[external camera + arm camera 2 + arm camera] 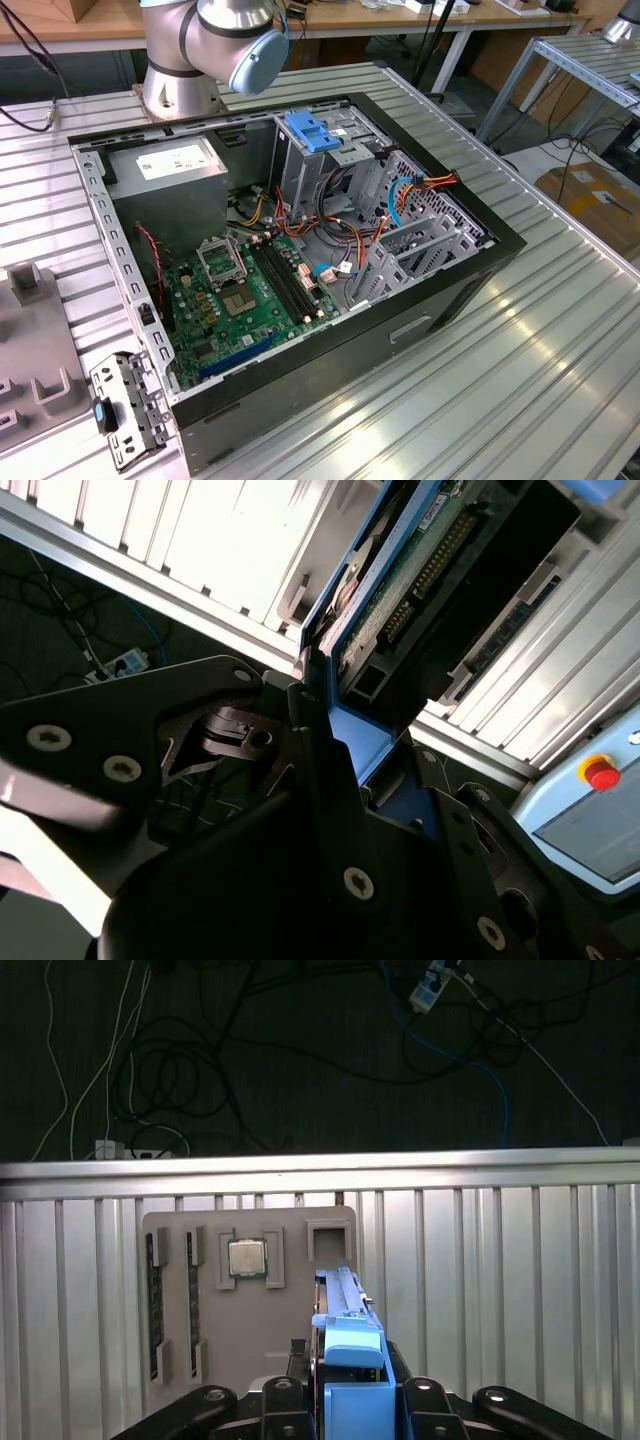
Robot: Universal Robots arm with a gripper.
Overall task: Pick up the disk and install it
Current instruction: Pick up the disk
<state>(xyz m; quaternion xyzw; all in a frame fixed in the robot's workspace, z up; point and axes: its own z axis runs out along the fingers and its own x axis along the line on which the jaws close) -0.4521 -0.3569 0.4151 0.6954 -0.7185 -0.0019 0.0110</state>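
A ribbed aluminium table [560, 330] carried an open computer case [300, 250], and the arm's base [180, 85] stood at the table's far edge in the exterior view. A perforated bracket [130, 405] lay just beside the case's near corner, towards the exterior view's left. In the first wrist view a grey tray [250, 1340] sat close to a table edge, with cables on a dark floor [300, 1060] beyond. It held 1 processor [247, 1257] and 2 memory sticks [153, 1300]. The gripper [348, 1385] was clamped on the disk [350, 1345], its black fingers [315, 750] pressed against the blue rails (the drive's circuit side faced the second wrist view). The disk stood edge-on over the tray, and I could not tell whether it touched the tray.
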